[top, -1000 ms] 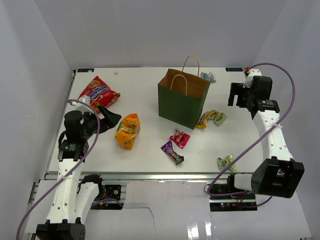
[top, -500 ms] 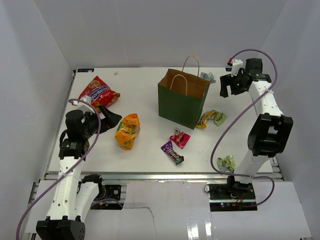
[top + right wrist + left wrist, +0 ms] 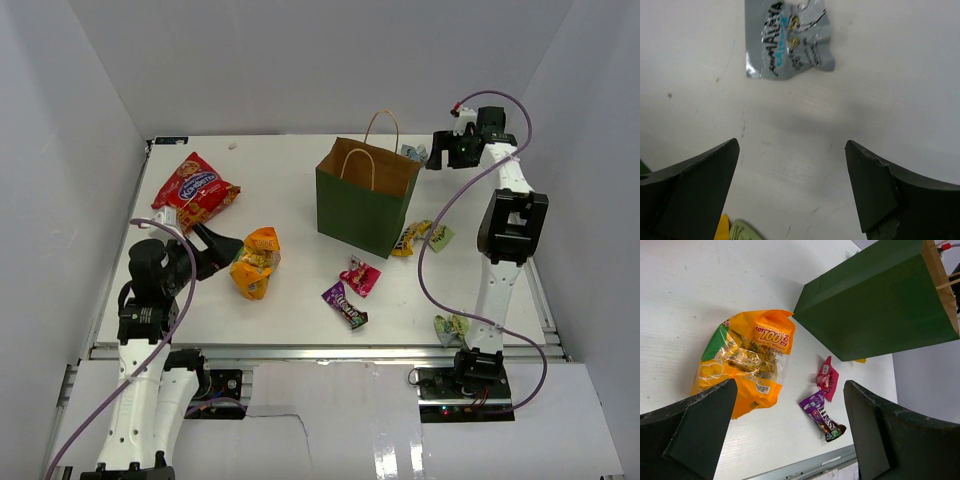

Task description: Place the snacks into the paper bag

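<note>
The dark green paper bag (image 3: pixel 365 200) stands upright and open at mid-table; it also shows in the left wrist view (image 3: pixel 880 300). A red chip bag (image 3: pixel 195 188) lies at back left. An orange-yellow bag (image 3: pixel 255 262) (image 3: pixel 745 360) lies next to my open, empty left gripper (image 3: pixel 215 247) (image 3: pixel 790 387). Pink (image 3: pixel 360 275) and purple (image 3: pixel 344 304) wrappers lie in front of the bag. A yellow candy pack (image 3: pixel 410 238) and a light-green wrapper (image 3: pixel 439 236) lie to its right. My right gripper (image 3: pixel 440 155) (image 3: pixel 792 145) hovers open to the right of a silver-blue wrapper (image 3: pixel 787 37) behind the bag.
Another light-green wrapper (image 3: pixel 452 326) lies near the front right edge by the right arm's base. White walls enclose the table on three sides. The right arm's purple cable (image 3: pixel 440 230) loops over the right side of the table.
My right arm has swung from the right side to the back, ending beside the wrapper behind the bag. My left arm has drawn back slightly toward the near edge.
</note>
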Controlling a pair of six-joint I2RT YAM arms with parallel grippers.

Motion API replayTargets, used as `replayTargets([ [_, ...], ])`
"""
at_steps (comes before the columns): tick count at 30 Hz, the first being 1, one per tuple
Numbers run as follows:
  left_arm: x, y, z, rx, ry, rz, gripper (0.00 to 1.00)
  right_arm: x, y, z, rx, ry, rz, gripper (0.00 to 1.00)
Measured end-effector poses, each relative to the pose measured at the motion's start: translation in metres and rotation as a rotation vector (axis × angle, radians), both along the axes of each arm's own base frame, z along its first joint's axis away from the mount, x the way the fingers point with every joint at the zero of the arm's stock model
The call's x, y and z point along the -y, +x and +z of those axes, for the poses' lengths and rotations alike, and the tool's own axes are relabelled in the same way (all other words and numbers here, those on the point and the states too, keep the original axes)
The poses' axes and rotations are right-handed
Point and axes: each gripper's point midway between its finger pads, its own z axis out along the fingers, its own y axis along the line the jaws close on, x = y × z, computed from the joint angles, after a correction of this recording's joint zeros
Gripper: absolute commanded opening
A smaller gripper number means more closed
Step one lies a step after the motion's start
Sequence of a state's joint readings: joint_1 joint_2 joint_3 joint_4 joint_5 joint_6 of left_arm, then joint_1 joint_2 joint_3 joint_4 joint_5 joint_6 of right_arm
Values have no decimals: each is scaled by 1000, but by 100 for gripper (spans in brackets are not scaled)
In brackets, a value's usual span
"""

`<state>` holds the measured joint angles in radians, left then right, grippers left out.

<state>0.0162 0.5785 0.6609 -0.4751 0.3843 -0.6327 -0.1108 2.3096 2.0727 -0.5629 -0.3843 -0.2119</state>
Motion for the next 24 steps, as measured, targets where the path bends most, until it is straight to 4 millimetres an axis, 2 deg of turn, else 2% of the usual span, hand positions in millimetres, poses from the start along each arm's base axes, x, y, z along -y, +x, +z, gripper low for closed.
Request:
replayTargets([
  [4,-1,-3,-4,-32,-19,19,98,-1,36,-9,50,34,-58,96],
  [11,-4,-12,2,-25,-52,66,98,-13,65,-29,86,112,-122,99],
  [15,-6,-15,0,-43,-64,89,98,-25,73,-45,80,134,-138,100],
  [19,-7,-16,-3,-66,-82,105,98,-34,77,-59,72,128,-168,94],
  [24,-7,-18,-2,-67,-99,117,98,-38,85,-58,102,95,-197,87],
])
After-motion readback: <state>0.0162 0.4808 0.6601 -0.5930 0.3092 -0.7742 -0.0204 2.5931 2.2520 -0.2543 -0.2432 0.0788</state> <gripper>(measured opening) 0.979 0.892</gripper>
